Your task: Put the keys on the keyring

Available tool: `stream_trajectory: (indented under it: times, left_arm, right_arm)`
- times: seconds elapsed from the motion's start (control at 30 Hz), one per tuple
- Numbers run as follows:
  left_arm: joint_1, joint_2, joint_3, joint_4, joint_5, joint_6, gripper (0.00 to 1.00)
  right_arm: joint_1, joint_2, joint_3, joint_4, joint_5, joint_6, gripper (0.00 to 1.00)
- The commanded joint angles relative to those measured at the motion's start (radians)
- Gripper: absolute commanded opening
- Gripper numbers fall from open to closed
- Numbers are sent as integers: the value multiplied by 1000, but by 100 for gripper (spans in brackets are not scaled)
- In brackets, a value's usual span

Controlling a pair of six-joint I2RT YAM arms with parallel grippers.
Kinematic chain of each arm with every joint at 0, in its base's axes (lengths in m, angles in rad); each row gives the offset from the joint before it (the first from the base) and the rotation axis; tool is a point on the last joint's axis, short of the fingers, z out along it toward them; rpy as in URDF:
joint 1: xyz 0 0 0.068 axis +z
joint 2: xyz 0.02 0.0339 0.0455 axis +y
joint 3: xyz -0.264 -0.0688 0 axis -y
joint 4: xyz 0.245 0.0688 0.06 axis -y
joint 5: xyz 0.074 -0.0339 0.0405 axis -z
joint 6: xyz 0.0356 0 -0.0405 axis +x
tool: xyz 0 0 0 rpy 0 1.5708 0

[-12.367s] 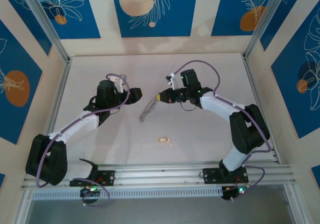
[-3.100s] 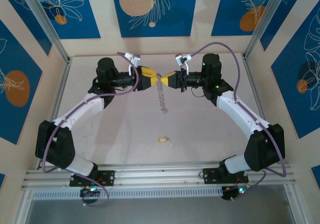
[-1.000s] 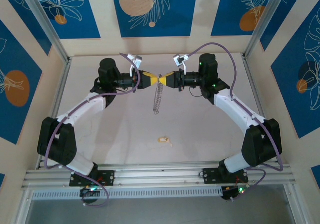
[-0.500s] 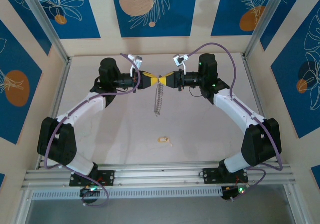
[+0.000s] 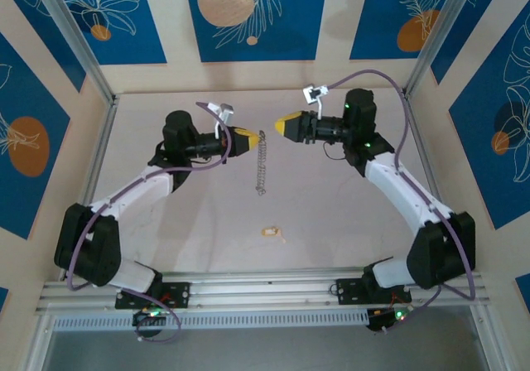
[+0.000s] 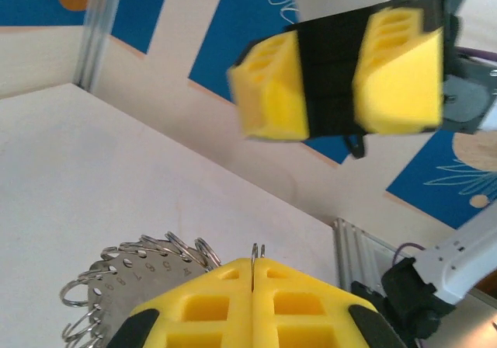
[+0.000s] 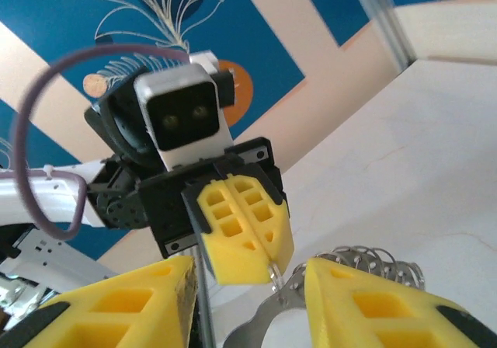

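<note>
keyring (image 5: 262, 162), thin grey hoop fringed with silvery loops, hangs pinched in left claw (image 5: 252, 140); right claw (image 5: 280, 125) parted.

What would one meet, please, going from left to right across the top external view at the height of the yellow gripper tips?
left gripper → keyring → right gripper

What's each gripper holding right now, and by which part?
The left gripper is shut on the keyring, pinching one of the small loops at the top of its thin hoop so it hangs down. The right gripper is open and holds nothing.
</note>
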Motion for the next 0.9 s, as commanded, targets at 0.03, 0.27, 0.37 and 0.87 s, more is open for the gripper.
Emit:
stream_trajectory:
  times: [0.03,0.27,0.37,0.87]
  left_arm:
    - [-7,-87,-54,144,-95,28,0]
    - [-7,-175,-127,166,-228,80,0]
    - [-7,-207,-151,167,-288,97,0]
    - [-7,-271,-234,199,-402,96,0]
  right_arm:
    - [-5,-137,-80,-140,130,23,46]
    - [30,-227,-251,-351,308,63,50]
    - [96,-216,-304,-419,407,66,50]
    - [405,81,-320,-558,749,-5,42]
